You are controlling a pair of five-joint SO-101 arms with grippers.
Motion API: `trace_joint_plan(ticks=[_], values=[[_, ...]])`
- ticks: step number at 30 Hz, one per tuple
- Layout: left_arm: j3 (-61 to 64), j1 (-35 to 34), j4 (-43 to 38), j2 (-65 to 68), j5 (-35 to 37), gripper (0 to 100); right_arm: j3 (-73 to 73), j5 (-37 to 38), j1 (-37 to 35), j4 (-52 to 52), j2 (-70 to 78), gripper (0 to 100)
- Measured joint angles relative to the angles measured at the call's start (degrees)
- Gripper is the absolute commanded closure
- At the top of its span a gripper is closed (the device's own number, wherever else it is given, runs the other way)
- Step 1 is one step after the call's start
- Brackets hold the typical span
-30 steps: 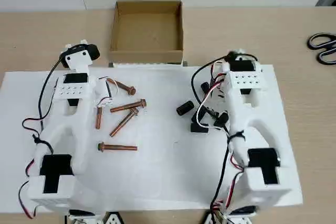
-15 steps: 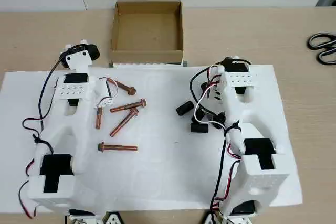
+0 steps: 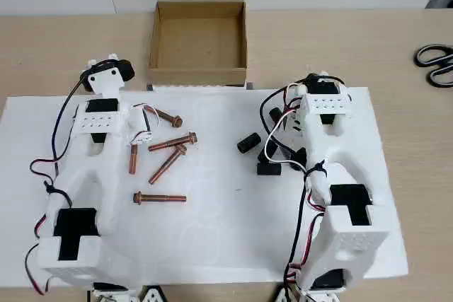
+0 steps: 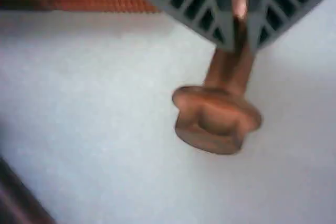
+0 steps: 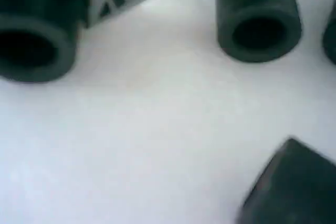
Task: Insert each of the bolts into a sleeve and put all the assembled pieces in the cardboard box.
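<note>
Left wrist view: the left gripper (image 4: 240, 24) is clamped tight on a copper bolt (image 4: 216, 119). Its shaft is pinched near the frame's top right and its head shows at centre-right, with the white sheet (image 4: 79, 129) behind it. Over in the right wrist view, the right gripper (image 5: 205, 93) is closed on a black sleeve, with others lying along the upper edge. High view: the cardboard box (image 3: 198, 74) sits top centre, and loose bolts (image 3: 159, 198) are scattered left of centre.

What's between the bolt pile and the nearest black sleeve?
Nothing: in the high view the white mat is bare between the closest bolt and that sleeve.
</note>
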Motion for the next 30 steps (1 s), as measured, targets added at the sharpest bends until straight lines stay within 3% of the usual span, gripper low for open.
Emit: trace_joint_plan(ticks=[8,25,30], values=[[0.0,0.0,0.0,0.0,0.0,99,-0.88,0.0,0.09,0.35,0.0,99.5],[0.88,0.97,-0.79,-0.18,-0.35,99,-7.56,4.4,-0.44,17.85,-14.77,99.6],[-4.66,2.81,10.81,-0.79,-7.82,99,-6.24,4.4,2.29,17.93,-21.63,99.6]])
